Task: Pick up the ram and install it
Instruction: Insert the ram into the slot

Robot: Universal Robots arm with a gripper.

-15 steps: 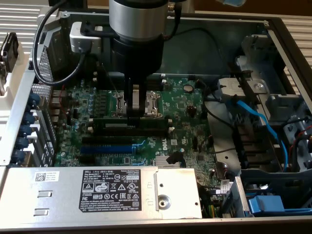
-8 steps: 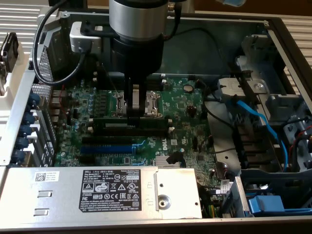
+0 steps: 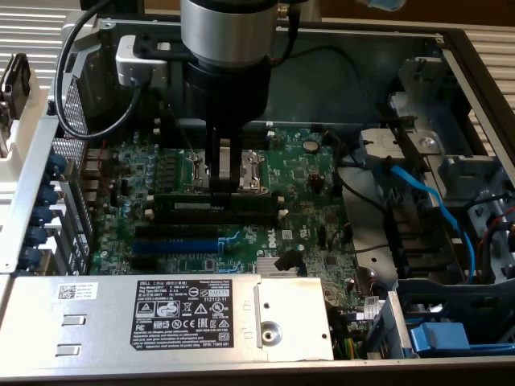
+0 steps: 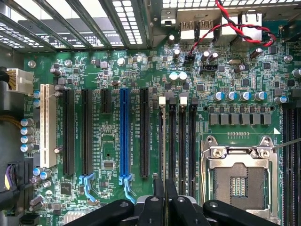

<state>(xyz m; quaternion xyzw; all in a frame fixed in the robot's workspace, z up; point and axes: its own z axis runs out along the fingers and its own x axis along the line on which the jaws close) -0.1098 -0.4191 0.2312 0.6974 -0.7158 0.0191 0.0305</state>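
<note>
The ram (image 3: 241,203), a long dark-green stick, stands on edge across the motherboard (image 3: 306,193), in line with the black memory slots (image 3: 201,219). My gripper (image 3: 223,186) comes straight down on its upper edge near the middle. In the wrist view the ram (image 4: 162,141) shows edge-on as a thin strip along the memory slot nearest the black expansion slot, beside the other memory slots (image 4: 182,141). The gripper (image 4: 165,188) has its two black fingers close together, pinching that strip. Whether the stick is fully seated in the slot cannot be told.
The open CPU socket (image 4: 240,179) lies just beyond the memory slots, and a blue expansion slot (image 4: 124,136) with black ones sits on the other side. A labelled metal power supply (image 3: 193,318) borders the board in front. Blue cables (image 3: 426,197) and drive bays fill the exterior view's right.
</note>
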